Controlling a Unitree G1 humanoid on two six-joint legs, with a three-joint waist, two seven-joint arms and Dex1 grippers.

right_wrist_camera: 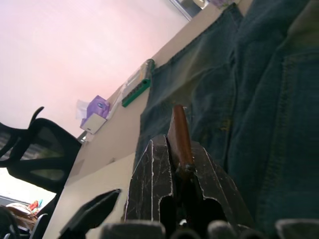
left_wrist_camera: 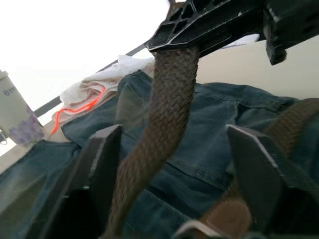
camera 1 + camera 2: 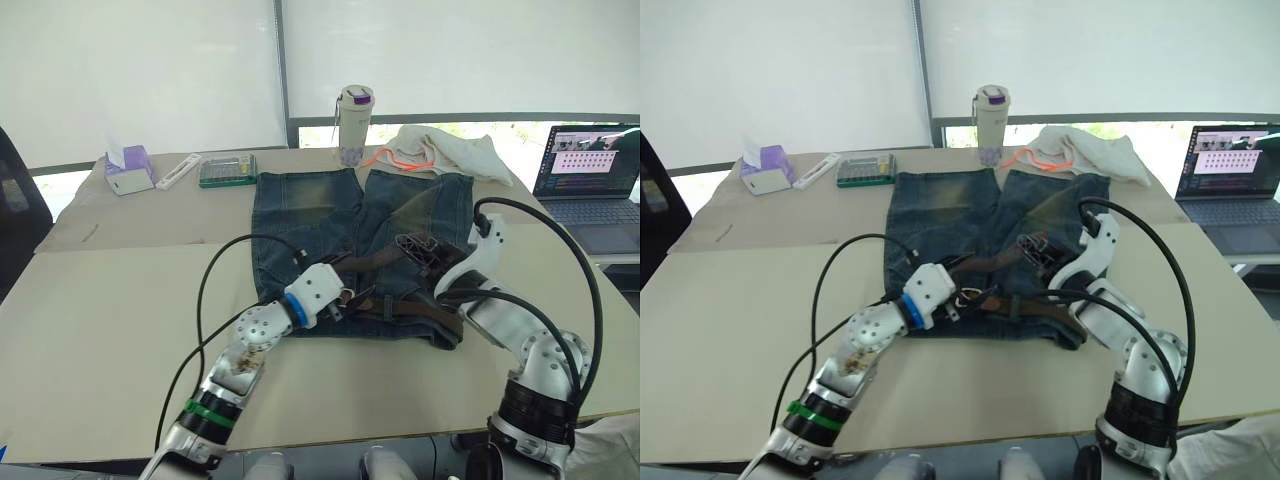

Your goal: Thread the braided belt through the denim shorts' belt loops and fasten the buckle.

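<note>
The table (image 3: 120, 330) carries the denim shorts (image 3: 330, 215), which lie flat in the middle of it, waistband toward the robot and the two legs pointing away. Beyond the legs of the shorts stand a white bottle (image 3: 354, 124) and a cream cloth with orange trim (image 3: 450, 152); far to the side of the shorts from there are a green box (image 3: 227, 169) and a purple tissue pack (image 3: 128, 168). A laptop (image 3: 588, 170) is open well apart from the shorts on the right.

The braided belt (image 3: 415, 315) lies along the waistband of the shorts, and one part of it rises in a loose arc above the denim. The right gripper (image 1: 182, 164) is over the right half of the shorts, and its jaws are closed tight on the belt, with the brown end standing out between them. The left gripper (image 2: 172, 164) is at the waistband near the middle; its jaws stand wide apart, and the belt passes between them without being pinched.

A small silver part at the waistband just beside the left gripper is probably the buckle (image 3: 352, 297), but I cannot see it clearly. I also cannot tell how many belt loops the belt already goes through. My judgement is that the threading is partly done at best, and the buckle is not yet fastened.
</note>
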